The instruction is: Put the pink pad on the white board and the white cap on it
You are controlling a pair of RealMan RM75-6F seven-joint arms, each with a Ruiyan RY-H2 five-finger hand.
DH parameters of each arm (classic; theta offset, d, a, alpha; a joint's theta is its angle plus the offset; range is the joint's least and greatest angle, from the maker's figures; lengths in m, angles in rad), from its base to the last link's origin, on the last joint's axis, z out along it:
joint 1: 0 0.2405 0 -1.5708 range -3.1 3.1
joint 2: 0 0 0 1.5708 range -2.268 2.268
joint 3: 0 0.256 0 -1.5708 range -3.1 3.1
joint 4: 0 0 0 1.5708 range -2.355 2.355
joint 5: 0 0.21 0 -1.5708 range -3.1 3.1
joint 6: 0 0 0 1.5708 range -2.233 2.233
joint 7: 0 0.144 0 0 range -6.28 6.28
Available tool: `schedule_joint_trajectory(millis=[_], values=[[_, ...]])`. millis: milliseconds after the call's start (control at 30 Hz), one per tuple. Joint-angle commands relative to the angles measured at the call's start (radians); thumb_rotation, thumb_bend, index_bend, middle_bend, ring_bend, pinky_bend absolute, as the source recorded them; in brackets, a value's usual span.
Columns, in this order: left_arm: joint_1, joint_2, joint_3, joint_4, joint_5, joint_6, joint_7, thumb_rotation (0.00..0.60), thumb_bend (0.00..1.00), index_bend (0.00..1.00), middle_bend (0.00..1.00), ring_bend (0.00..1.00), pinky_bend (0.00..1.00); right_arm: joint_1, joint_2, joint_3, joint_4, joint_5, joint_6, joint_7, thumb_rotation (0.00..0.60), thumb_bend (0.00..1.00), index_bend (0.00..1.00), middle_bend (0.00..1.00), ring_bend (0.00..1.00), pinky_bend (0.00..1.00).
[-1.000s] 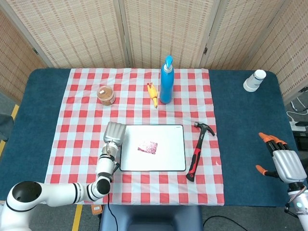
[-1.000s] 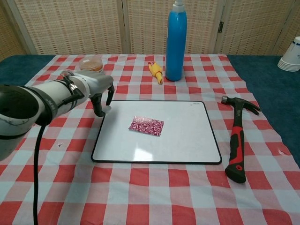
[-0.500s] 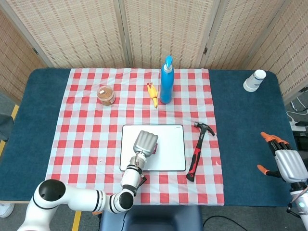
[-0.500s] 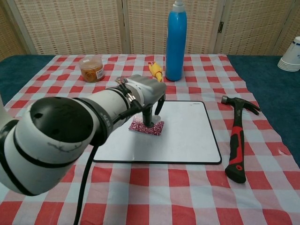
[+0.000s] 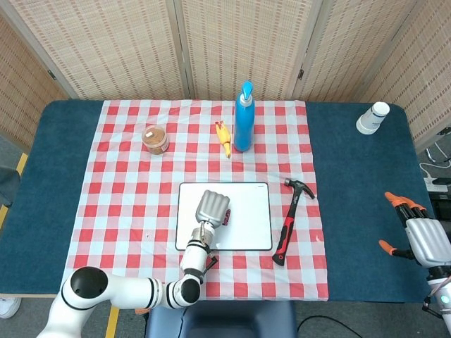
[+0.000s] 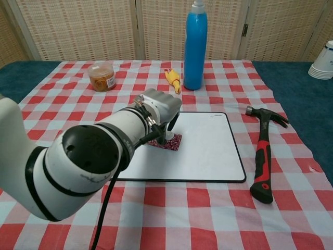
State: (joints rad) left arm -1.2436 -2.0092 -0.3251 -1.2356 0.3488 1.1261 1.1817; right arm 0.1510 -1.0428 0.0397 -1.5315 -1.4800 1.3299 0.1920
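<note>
White cap (image 5: 371,118) sits at the bench's far right corner; our right hand (image 5: 421,238), fingers spread and empty, is nearer than the left hand (image 6: 160,107) over the pink pad (image 6: 171,141), whose grip we cannot tell.

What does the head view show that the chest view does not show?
Only the head view shows the right hand, open over the blue table edge, and the whole white board outline from above. Only the chest view shows the left hand's fingers reaching down onto the pink pad. Both show the left hand, the hammer, the blue bottle, the jar, the yellow toy and the cups.
</note>
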Motion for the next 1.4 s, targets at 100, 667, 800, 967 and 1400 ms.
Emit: schedule_joint_trajectory(millis=[100,667,800,967,1400], values=[[0.004,-0.002,-0.002,0.007,-0.001,-0.006,0.000,0.600,0.30,0.50,1.00,1.00,1.00,-0.001,0.000,0.000,-0.001,0.000,0.002,0.000,0.600,0.13,0.00,0.12,0.09,0.18],[0.043,0.142,0.003,-0.191,-0.028,0.067,0.046,0.600,0.26,0.40,1.00,1.00,1.00,0.000,0.000,-0.007,-0.004,-0.014,0.001,-0.002,0.600,0.13,0.00,0.12,0.09,0.18],[0.121,0.252,0.050,-0.342,0.059,0.158,-0.013,0.600,0.26,0.42,0.99,1.00,1.00,-0.003,0.002,-0.010,-0.008,-0.023,0.008,-0.003,0.600,0.13,0.00,0.12,0.09,0.18],[0.303,0.425,0.157,-0.509,0.269,0.235,-0.258,0.600,0.25,0.30,0.70,0.78,0.96,-0.007,0.006,-0.015,-0.017,-0.031,0.017,-0.005,0.600,0.13,0.00,0.12,0.09,0.18],[0.725,0.645,0.444,-0.342,0.931,0.403,-0.963,0.600,0.20,0.00,0.00,0.00,0.20,-0.013,0.012,-0.031,-0.039,-0.052,0.021,-0.035,0.600,0.13,0.00,0.12,0.09,0.18]])
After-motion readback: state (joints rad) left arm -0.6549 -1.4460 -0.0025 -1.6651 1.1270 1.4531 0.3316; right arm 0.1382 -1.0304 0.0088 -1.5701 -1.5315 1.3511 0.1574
